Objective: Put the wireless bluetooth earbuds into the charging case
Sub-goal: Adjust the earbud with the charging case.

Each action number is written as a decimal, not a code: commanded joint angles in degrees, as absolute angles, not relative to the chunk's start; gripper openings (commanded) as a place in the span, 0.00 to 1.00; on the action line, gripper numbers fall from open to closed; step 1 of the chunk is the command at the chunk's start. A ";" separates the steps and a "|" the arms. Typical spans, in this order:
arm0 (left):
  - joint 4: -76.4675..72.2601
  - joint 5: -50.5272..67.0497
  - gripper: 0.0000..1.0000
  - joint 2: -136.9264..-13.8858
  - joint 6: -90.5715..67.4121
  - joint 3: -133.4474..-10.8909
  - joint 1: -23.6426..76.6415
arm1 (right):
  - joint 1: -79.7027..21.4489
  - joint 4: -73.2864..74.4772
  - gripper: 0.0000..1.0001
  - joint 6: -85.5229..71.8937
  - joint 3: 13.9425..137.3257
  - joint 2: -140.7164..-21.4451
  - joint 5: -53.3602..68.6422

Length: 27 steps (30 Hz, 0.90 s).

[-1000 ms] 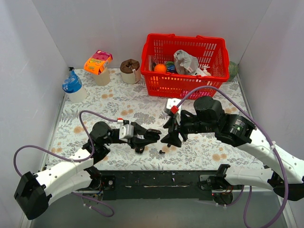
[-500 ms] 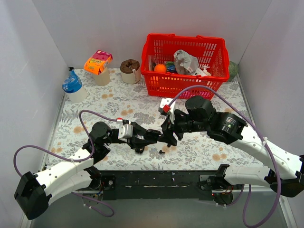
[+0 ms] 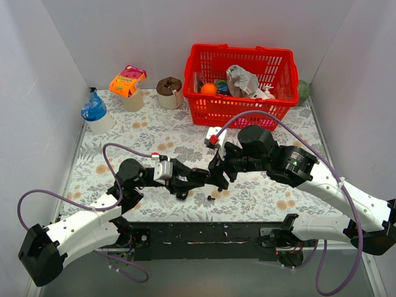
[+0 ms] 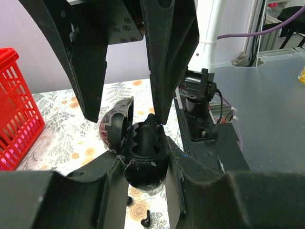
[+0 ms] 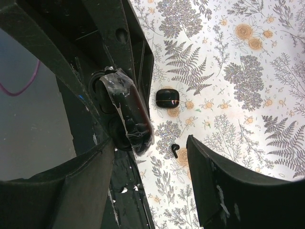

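Note:
My left gripper (image 3: 199,177) is shut on an open black charging case (image 4: 147,143), its lid (image 4: 116,126) tipped back to the left. A dark bud shape (image 4: 150,128) stands in the case's well. My right gripper (image 3: 216,179) is open and empty, and its fingers (image 4: 169,57) hang down on either side of the case. In the right wrist view the taped case (image 5: 131,117) sits between my right gripper's fingers (image 5: 152,157). Two loose black earbuds lie on the floral cloth below; one also shows in the right wrist view (image 5: 175,150) and both in the left wrist view (image 4: 145,218).
A second, closed black case (image 3: 181,195) lies on the cloth near the earbuds, also in the right wrist view (image 5: 167,98). A red basket (image 3: 241,111) of items stands at the back. A blue-capped bottle (image 3: 94,111), an orange-topped cup (image 3: 128,83) and a brown cup (image 3: 169,90) stand back left.
My right gripper has moved left and now hangs over the case in my left gripper. The left arm has barely moved.

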<state>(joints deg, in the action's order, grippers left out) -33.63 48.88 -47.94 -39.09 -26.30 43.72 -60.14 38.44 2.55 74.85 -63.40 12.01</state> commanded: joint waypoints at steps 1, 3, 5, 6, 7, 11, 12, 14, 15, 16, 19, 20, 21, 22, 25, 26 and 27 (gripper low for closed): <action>-34.89 49.57 0.00 -46.49 -39.64 -27.86 44.30 | -60.29 35.51 0.69 1.41 75.67 -63.19 9.58; -34.89 49.57 0.00 -46.49 -39.64 -27.77 44.38 | -60.29 35.42 0.69 1.23 75.59 -63.19 9.49; -34.98 49.66 0.00 -46.41 -39.73 -27.69 44.47 | -60.29 35.07 0.69 0.88 75.41 -63.19 9.14; -34.89 49.66 0.00 -46.41 -39.73 -27.69 44.47 | -60.29 34.98 0.69 0.79 75.41 -63.11 9.05; -34.81 49.66 0.00 -46.41 -39.64 -27.69 44.47 | -60.29 34.98 0.69 0.70 75.50 -63.11 8.88; -34.80 49.66 0.00 -46.23 -39.73 -27.33 44.56 | -60.29 34.80 0.69 0.44 75.76 -63.19 8.35; -34.72 49.66 0.00 -46.23 -39.73 -27.33 44.56 | -60.29 34.63 0.69 0.35 75.76 -63.19 8.26; -34.72 49.66 0.00 -46.14 -39.73 -27.25 44.56 | -60.29 34.54 0.69 0.35 75.76 -63.19 8.09; -34.72 49.66 0.00 -46.06 -39.73 -27.16 44.65 | -60.29 34.54 0.69 0.35 75.85 -63.19 7.91; -34.80 49.66 0.00 -46.14 -39.73 -27.25 44.65 | -60.29 34.54 0.69 0.35 75.94 -63.19 7.74; -34.72 49.75 0.00 -46.14 -39.73 -27.16 44.65 | -60.29 34.37 0.69 0.35 75.94 -63.19 7.30; -34.63 49.66 0.00 -46.06 -39.73 -27.16 44.65 | -60.29 34.37 0.69 0.35 75.85 -63.28 7.21; -34.45 49.75 0.00 -46.23 -39.55 -27.07 44.74 | -60.29 34.37 0.69 0.35 75.94 -63.28 7.12; -34.37 49.75 0.00 -46.14 -39.55 -27.07 44.74 | -60.29 34.37 0.69 0.35 75.85 -63.28 6.95; -34.28 49.83 0.00 -46.14 -39.46 -27.07 44.74 | -60.29 34.19 0.69 -0.95 76.03 -63.19 6.25; -34.28 49.92 0.00 -46.14 -39.46 -26.98 44.74 | -60.38 34.36 0.69 -0.97 76.11 -63.28 6.15; -34.36 49.83 0.00 -46.23 -39.46 -26.90 44.74 | -60.29 34.28 0.69 -1.05 76.20 -63.28 6.07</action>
<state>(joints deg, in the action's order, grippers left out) -33.43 48.21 -47.77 -39.44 -26.30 43.77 -60.47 38.13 -0.10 74.85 -63.37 9.76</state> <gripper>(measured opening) 0.287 0.691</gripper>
